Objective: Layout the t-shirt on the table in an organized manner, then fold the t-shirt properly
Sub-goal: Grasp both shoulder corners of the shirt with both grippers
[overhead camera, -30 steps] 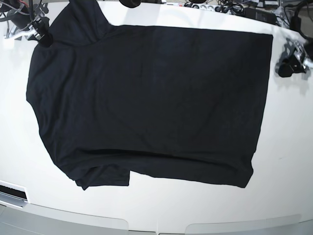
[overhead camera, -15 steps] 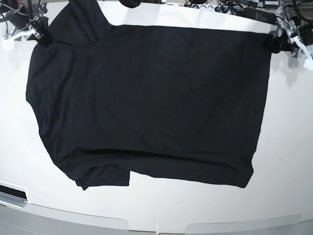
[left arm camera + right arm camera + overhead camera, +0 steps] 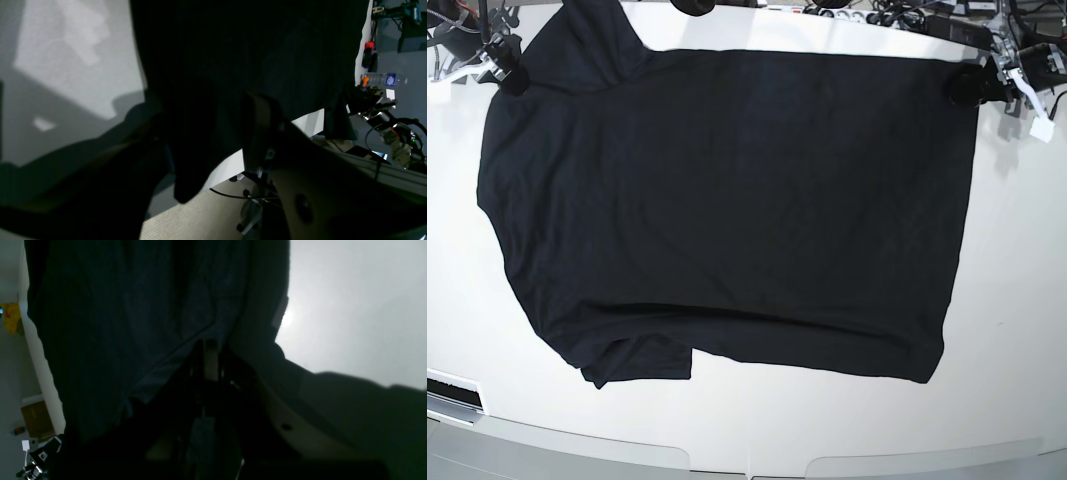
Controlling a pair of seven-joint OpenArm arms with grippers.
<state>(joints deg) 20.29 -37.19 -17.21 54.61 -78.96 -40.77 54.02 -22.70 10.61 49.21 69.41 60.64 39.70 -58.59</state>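
I see the t-shirt [image 3: 727,210] spread flat across the table [image 3: 1017,300], its lower sleeve tucked under near the front edge. My right gripper [image 3: 509,78] sits clenched on the shirt's far corner by the upper sleeve, cloth pinched between its fingers [image 3: 210,360]. My left gripper [image 3: 972,85] is at the opposite far corner, jaws spread with the hem corner hanging between them; I cannot tell if it grips. Cables [image 3: 897,15] and gear crowd the table's back edge behind both arms, close to the shirt.
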